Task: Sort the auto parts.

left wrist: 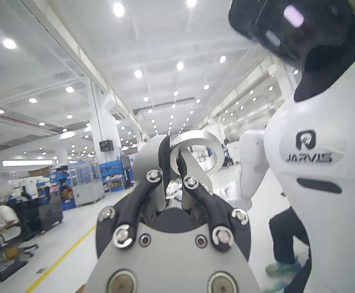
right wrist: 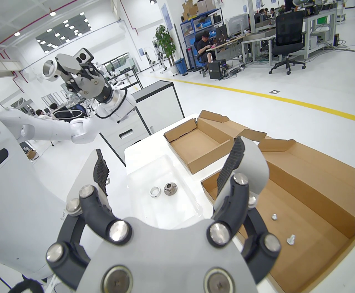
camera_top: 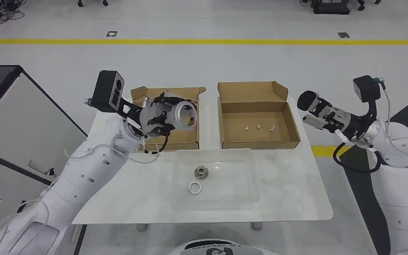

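Presently left pincer (left wrist: pixel 174 156) clamps one ring (left wrist: pixel 201 136); right pincer (right wrist: pixel 169 149) spread empty; three bolts (camera_top: pixel 259 126) boxed.

Site: I'm running the rig in a large industrial hall, half factory floor and half robotics lab. It has a glossy white floor (camera_top: pixel 64 54) with a yellow line (camera_top: pixel 204 41) painted across it, a high ceiling with rows of round lights (left wrist: pixel 137 73), and a thick white pillar (left wrist: pixel 104 133). Around the edges I note blue storage racks (left wrist: pixel 111 170), a wire cage stacked with cardboard boxes (right wrist: pixel 198 11), workbenches (right wrist: pixel 258 37) strewn with monitors and cables, a black office chair (right wrist: pixel 288 30) and a potted plant (right wrist: pixel 165 38).
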